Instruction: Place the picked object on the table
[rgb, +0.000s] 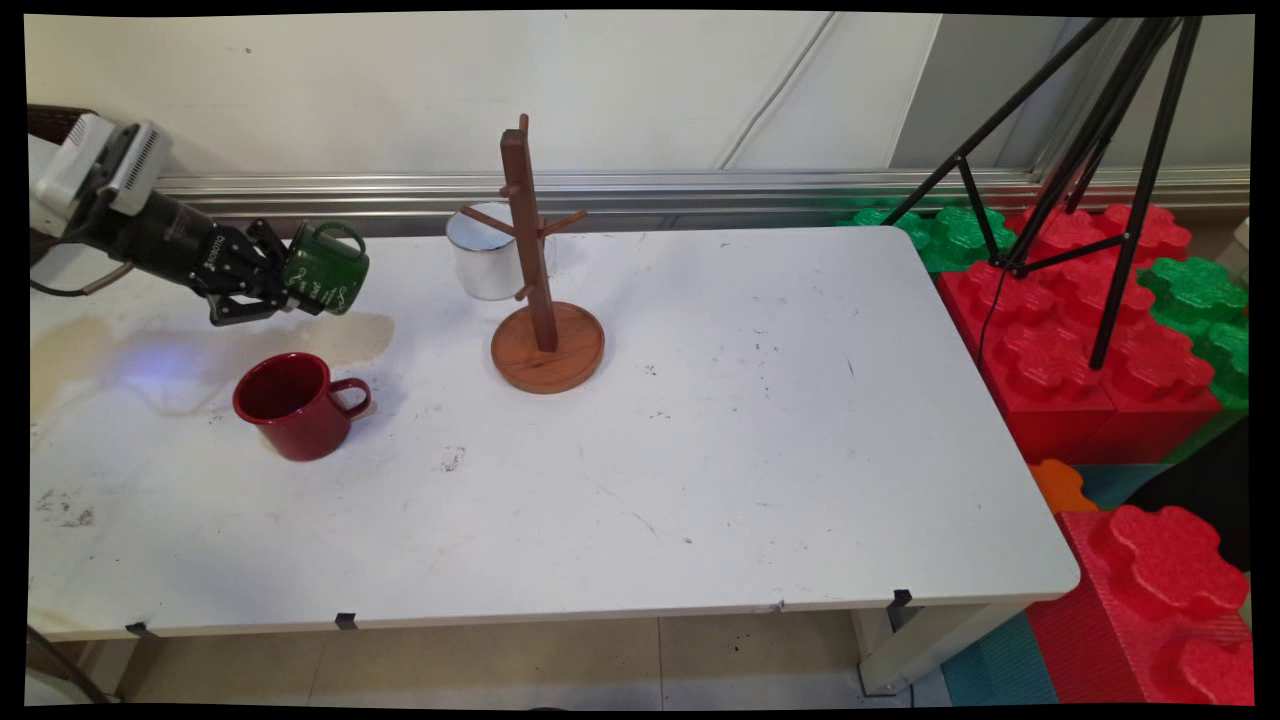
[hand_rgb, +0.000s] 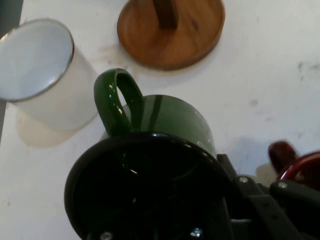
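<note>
White tabletop (rgb: 760, 450) runs back to a pale wall. At far left the tool (rgb: 285, 285) is clamped on a green mug (rgb: 325, 268), held tilted in the air above the surface, its handle uppermost; the hand view shows the mug's dark mouth close to the camera. Below the tool, near it, a red mug (rgb: 290, 405) stands upright. Right of the tool sit a white mug (rgb: 485, 255) and, just beside it, a wooden mug tree (rgb: 540, 290) on its round base. Well off to the right, red and green foam blocks (rgb: 1090, 340) and a black tripod (rgb: 1090, 160).
</note>
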